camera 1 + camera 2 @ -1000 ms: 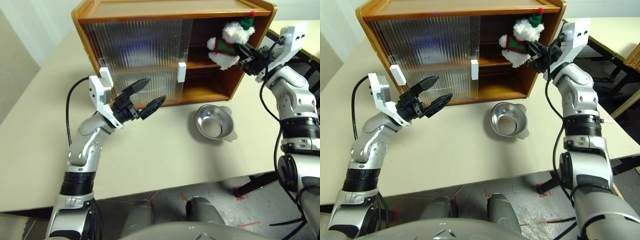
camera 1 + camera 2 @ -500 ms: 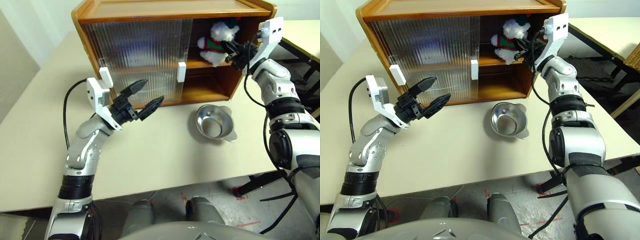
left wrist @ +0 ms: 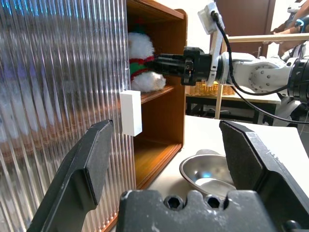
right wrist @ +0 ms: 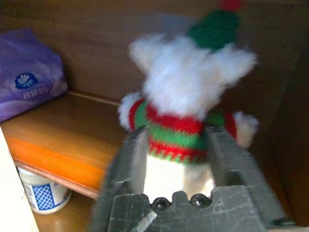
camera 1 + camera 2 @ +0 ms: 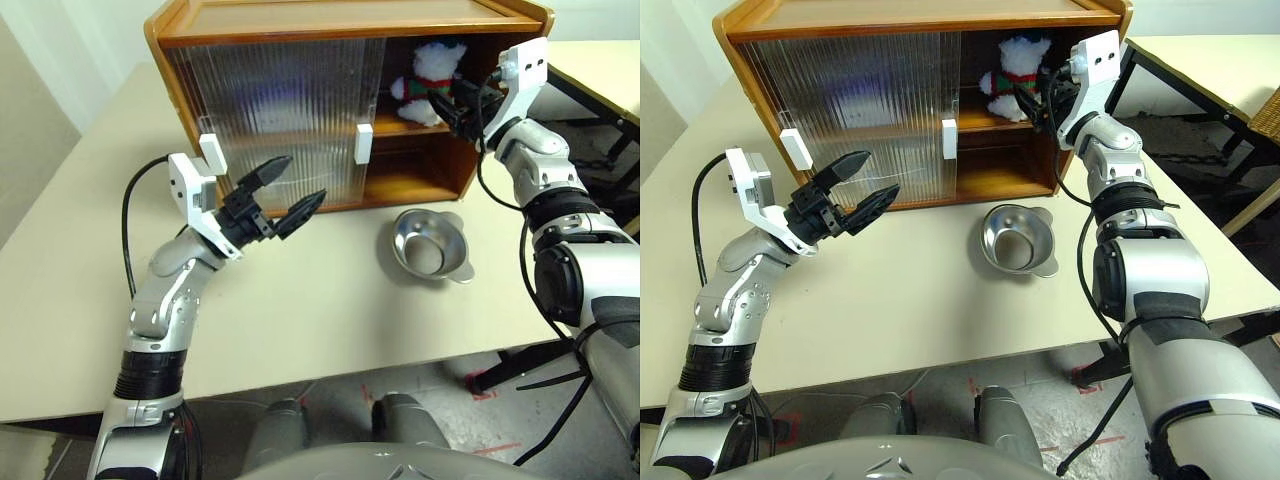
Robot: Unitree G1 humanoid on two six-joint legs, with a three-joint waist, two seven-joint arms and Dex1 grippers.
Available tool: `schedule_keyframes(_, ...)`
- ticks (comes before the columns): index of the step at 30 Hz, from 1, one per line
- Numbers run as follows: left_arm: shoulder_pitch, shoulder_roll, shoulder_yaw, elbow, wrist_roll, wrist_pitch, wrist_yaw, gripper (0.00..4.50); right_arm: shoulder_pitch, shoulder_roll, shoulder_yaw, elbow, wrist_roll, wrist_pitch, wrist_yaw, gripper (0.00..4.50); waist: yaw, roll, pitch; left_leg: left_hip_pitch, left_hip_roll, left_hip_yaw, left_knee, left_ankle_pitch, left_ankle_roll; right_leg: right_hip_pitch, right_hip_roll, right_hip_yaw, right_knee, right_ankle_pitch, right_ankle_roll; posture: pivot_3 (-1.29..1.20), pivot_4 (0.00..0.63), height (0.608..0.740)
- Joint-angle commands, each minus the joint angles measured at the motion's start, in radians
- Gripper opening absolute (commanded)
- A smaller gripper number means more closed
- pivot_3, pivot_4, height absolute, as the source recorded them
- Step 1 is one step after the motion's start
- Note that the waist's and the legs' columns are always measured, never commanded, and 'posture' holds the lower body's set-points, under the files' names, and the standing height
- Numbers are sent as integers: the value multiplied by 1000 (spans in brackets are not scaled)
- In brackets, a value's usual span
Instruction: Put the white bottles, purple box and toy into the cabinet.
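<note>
Toy [image 5: 428, 82] sits on the upper shelf of the cabinet [image 5: 300, 20], inside the open right-hand bay, seen from the left eye view. The right end effector [image 5: 450, 100] reaches into that bay and is right at the plush's side. The left end effector [image 5: 283, 187] hovers over the tabletop [image 5: 330, 300] in front of the sliding door [image 5: 280, 110], fingers spread wide and holding nothing. A steel bowl [image 5: 430, 247] rests on the tabletop near the cabinet's open side.

From the right eye view the same layout holds: the plush stands upright on the shelf with the right arm extended to it.

From the left wrist view, the two black fingers stand well apart around empty air, with a white handle [image 3: 131, 113] on the ribbed door just beyond them.

From the right wrist view, the fingers [image 4: 126, 164] flank the plush's lower body; whether they pinch it or have let go I cannot tell. The purple box [image 4: 29, 87] lies further along the same shelf, and one white bottle [image 4: 43, 193] stands on the lower shelf beneath.

By my judgement the task is nearly finished: box, toy and at least one bottle are inside; the second bottle I cannot confirm.
</note>
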State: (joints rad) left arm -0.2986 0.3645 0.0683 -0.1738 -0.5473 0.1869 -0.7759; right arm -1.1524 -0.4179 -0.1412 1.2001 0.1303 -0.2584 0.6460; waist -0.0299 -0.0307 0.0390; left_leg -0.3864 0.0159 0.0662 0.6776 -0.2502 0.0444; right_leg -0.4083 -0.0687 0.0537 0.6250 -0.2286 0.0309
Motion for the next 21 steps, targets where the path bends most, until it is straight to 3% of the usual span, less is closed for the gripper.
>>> schedule_keyframes(1,6,0,0,-3,2,5,3,4500,-5,-5,-3,14,-16,-14,2,3650,0,0,0,0,0,0,0,0,0,0,0,0,0,0,0,112,0,740)
schedule_keyframes(3,3,-3,-4,0,3,5,3,4500,-9,-8,-5,8,-13,-18,2,4443,0,0,0,0,0,0,0,0,0,0,0,0,0,0,0,105,0,740)
schedule_keyframes(4,0,-5,-6,3,4,5,2,4500,-14,-12,-10,-1,-9,-24,0,4485,0,0,0,0,0,0,-1,0,0,0,0,0,0,0,0,101,0,740)
schedule_keyframes(13,-8,-14,-14,14,4,5,-4,4500,-3,-32,-49,-146,43,-25,25,4485,-3,1,1,0,0,0,-1,0,0,0,0,0,0,0,0,80,0,740)
schedule_keyframes(21,-15,-17,-17,32,2,4,-14,4500,275,-14,-45,-737,191,333,45,4485,-2,1,1,0,0,-1,-2,0,0,-1,0,-1,0,0,0,59,0,740)
